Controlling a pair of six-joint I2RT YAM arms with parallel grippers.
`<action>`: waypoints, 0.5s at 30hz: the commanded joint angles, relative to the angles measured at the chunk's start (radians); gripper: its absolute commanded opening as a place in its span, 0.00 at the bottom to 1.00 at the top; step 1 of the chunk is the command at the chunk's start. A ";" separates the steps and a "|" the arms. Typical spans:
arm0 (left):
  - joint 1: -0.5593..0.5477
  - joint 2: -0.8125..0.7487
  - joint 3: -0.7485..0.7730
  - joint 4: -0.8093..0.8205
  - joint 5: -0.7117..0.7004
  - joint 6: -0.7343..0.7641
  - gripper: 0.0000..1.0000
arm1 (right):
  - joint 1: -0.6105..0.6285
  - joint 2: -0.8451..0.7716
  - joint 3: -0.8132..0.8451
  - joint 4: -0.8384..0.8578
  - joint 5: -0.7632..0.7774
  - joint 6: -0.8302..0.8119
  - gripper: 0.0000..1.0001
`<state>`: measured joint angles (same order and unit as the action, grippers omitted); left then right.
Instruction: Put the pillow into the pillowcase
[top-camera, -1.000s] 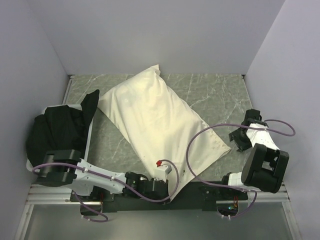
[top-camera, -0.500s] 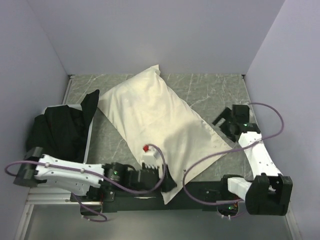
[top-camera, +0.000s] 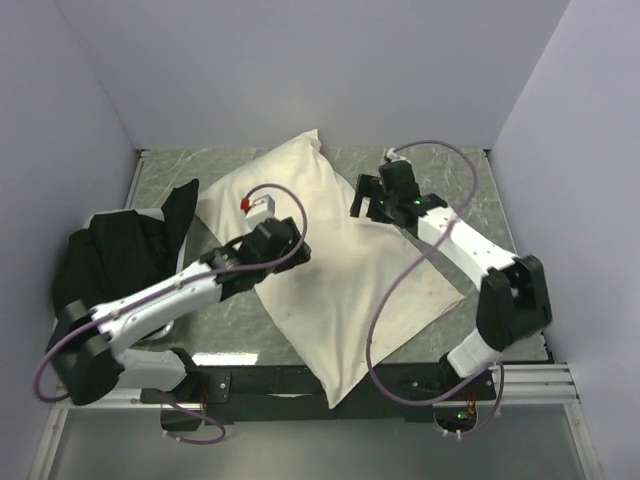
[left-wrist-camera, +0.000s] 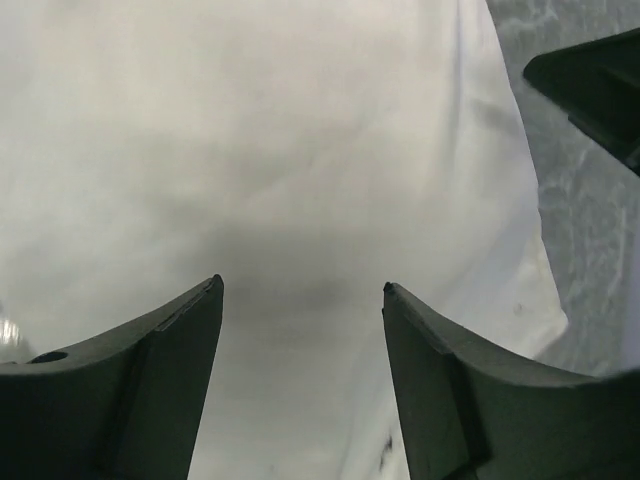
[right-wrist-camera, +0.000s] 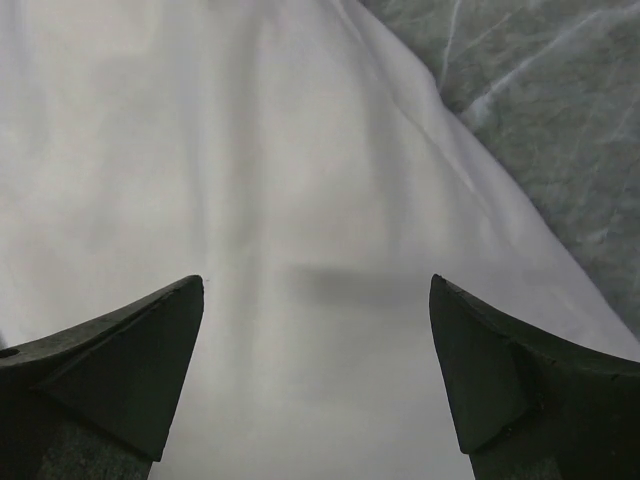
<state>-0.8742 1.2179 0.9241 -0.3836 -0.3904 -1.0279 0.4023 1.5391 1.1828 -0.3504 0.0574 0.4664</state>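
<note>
A long cream-white pillowcase (top-camera: 320, 310) lies diagonally on the marble table (top-camera: 450, 180). Its far half (top-camera: 300, 165) is plump and smooth. Its near end is thin and flat and hangs over the front edge. I cannot tell the pillow apart from it as a separate thing. My left gripper (top-camera: 298, 254) is open just above the middle of the cream fabric (left-wrist-camera: 300, 150). My right gripper (top-camera: 368, 204) is open above the fabric's right side (right-wrist-camera: 300, 150), close to its edge. Both hold nothing.
A black cloth heap (top-camera: 120, 260) lies at the left wall in a white bin. Bare marble (right-wrist-camera: 540, 110) shows to the right of the fabric. One of the right gripper's fingers (left-wrist-camera: 595, 85) shows in the left wrist view. Purple cables loop over the fabric.
Both arms have swung out from the near edge. The left gripper moved from the fabric's near end to its middle. The right gripper moved from the right side to the fabric's right edge.
</note>
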 joint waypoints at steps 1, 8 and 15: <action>0.101 0.219 0.185 0.123 0.126 0.164 0.68 | 0.000 0.183 0.144 -0.041 0.137 -0.087 0.99; 0.139 0.633 0.504 0.094 0.238 0.232 0.63 | -0.135 0.365 0.222 -0.099 0.081 -0.088 0.54; 0.115 0.778 0.596 0.135 0.332 0.215 0.64 | -0.230 0.357 0.172 -0.102 -0.051 -0.037 0.21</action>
<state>-0.7334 1.9747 1.4853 -0.3004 -0.1513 -0.8227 0.2100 1.9091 1.3685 -0.4107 0.0368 0.4156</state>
